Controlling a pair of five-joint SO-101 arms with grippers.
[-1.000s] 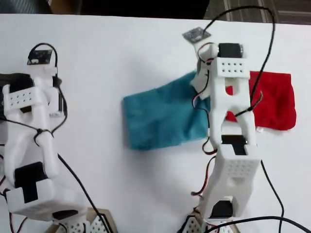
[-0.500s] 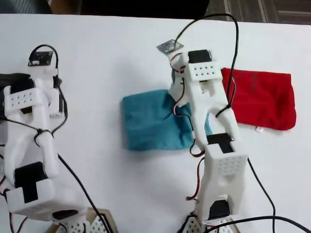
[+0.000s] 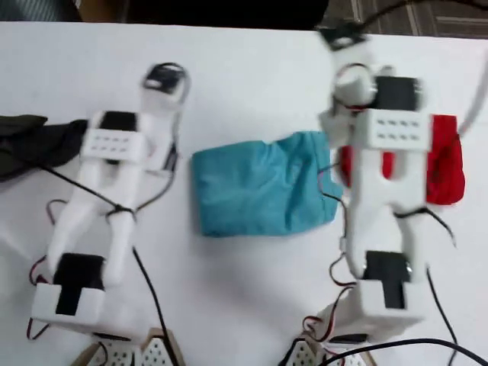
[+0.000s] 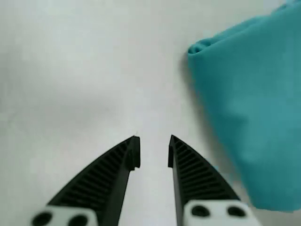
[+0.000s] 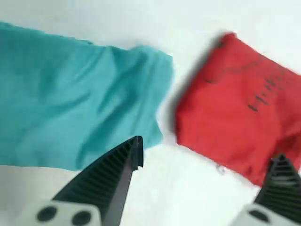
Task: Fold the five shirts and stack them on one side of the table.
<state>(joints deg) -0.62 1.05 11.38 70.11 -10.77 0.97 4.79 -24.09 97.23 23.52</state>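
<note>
A teal shirt (image 3: 259,191) lies folded in the middle of the white table (image 3: 244,69). A folded red shirt (image 3: 446,164) lies to its right, partly under the right arm (image 3: 385,152). The right gripper (image 5: 209,160) hangs wide open above the gap between the teal shirt (image 5: 80,103) and the red shirt (image 5: 240,113), holding nothing. The left arm (image 3: 114,160) stands just left of the teal shirt. The left gripper (image 4: 154,151) is narrowly open over bare table, with the teal shirt's (image 4: 244,108) corner beside it.
A dark garment (image 3: 34,141) lies crumpled at the table's left edge. Cables (image 3: 145,282) trail from both arm bases along the near edge. Bare table stretches along the far side and in front of the teal shirt.
The right arm has swung right from the teal shirt to above the red one. The left arm has moved from the far left toward the teal shirt, uncovering the dark garment.
</note>
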